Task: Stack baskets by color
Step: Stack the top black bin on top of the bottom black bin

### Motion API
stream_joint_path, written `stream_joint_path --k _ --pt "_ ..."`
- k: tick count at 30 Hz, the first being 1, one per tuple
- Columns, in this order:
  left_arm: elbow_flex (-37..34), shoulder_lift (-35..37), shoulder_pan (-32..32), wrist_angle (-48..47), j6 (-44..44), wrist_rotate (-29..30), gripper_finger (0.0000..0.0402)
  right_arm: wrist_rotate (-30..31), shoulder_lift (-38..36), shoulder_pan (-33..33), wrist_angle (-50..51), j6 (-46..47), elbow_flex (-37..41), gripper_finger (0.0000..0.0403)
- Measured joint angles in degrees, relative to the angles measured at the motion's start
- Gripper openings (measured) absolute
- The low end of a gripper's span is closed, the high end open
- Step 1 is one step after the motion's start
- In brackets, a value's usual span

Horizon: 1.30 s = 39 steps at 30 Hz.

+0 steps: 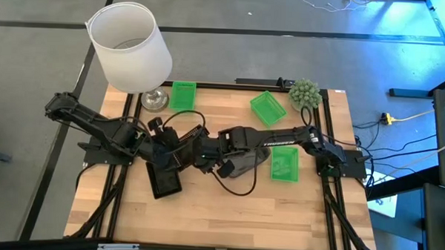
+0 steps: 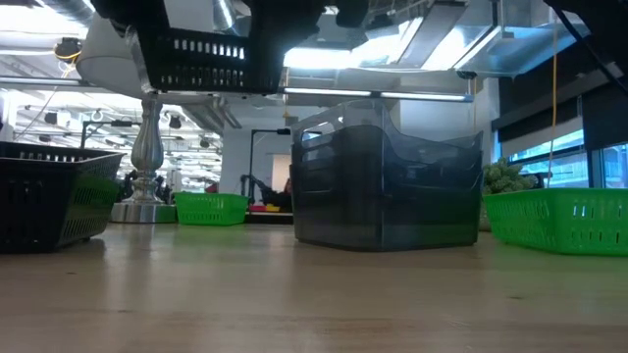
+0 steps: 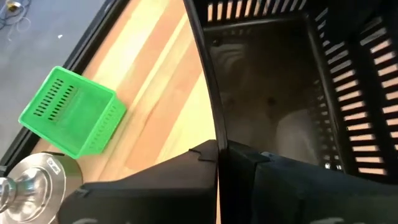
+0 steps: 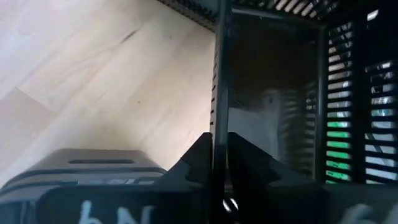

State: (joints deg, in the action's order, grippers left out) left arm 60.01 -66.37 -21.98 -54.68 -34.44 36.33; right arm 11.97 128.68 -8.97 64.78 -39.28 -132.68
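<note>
Black basket point(image 2: 208, 59) hangs above the table, its rim clamped by the left gripper point(image 3: 217, 152). Right gripper point(image 4: 214, 155) also pinches a black basket wall.

Both arms reach to mid-table, left gripper point(image 3: 217, 152) and right gripper point(image 4: 214, 155) clamped.

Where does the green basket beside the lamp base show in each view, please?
High view: green basket at the table's back, beside the lamp base.
Low view: far back, right of that base.
Left wrist view: on the wood near the base.
Right wrist view: not identifiable.
Landmark: the lamp base.
</note>
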Motion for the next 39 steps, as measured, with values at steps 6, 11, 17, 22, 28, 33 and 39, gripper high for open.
stream_joint_path --k 6,11,17,22,28,33,39 --pt "0.0 0.0 0.0 -3.5 -1.9 -2.0 0.0 0.1 0.0 -1.1 0.0 -0.1 0.0 0.0072" --pt "0.0 0.0 -0.1 -3.8 -3.5 -3.5 0.0 0.0 0.0 -1.4 0.0 0.1 0.0 0.0075" --pt "0.0 0.7 -2.1 -5.1 -10.0 -4.6 0.0 0.4 0.0 -1.4 0.1 0.1 0.0 0.0075" --pt "0.0 0.9 -4.9 -7.8 -19.7 -4.6 0.0 -1.3 0.0 -1.4 0.1 0.2 -0.1 0.0075" --pt "-0.1 1.5 -9.5 -15.7 -33.5 -4.5 0.0 -1.3 0.0 -1.7 0.1 0.1 -0.1 0.0075" --pt "-0.1 1.6 -13.9 -19.4 -46.1 -4.1 0.0 -1.5 -0.2 -2.6 0.5 0.1 -2.4 0.0075" --pt "-0.1 1.6 -18.9 -19.7 -58.0 -3.5 0.0 -1.2 -3.1 -3.4 -1.3 0.1 -2.2 0.0075"
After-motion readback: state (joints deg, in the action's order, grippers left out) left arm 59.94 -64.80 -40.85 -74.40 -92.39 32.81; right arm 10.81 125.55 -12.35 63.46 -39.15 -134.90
